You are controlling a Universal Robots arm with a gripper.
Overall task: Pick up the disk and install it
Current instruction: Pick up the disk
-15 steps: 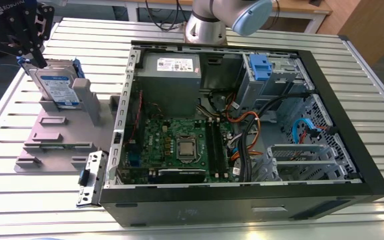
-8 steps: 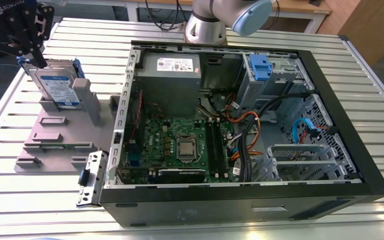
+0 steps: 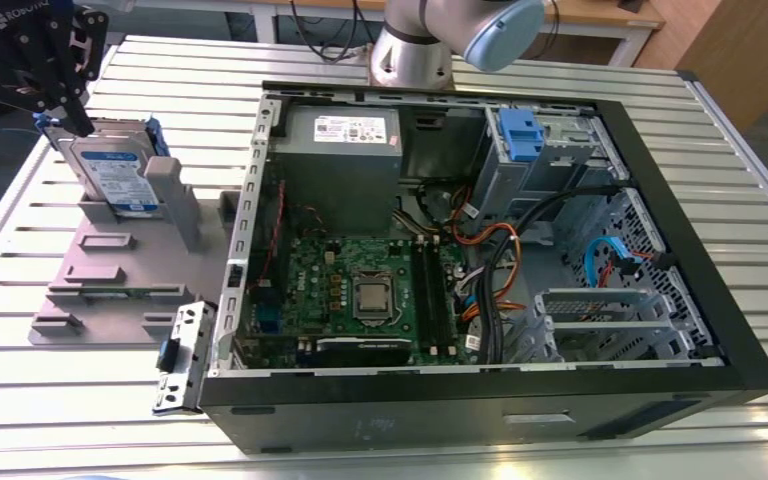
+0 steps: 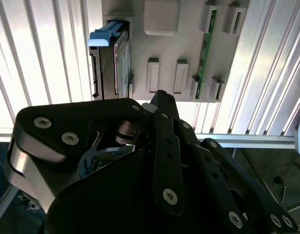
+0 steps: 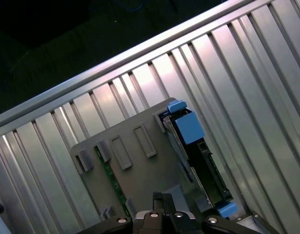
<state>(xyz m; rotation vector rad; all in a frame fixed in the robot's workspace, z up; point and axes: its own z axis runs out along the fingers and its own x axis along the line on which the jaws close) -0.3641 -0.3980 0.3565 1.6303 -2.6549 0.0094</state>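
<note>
Your hand hangs at the exterior view's left, right over the top edge of the disk. It is clenched on nothing, not on the disk. The disk stands upright on edge in a slot of the grey holder on the slatted desk, with blue rails along its sides and its label showing. The open computer case sits just beside the holder, toward the exterior view's right. In both wrist views you look down on the disk's thin edge in that slot.
</note>
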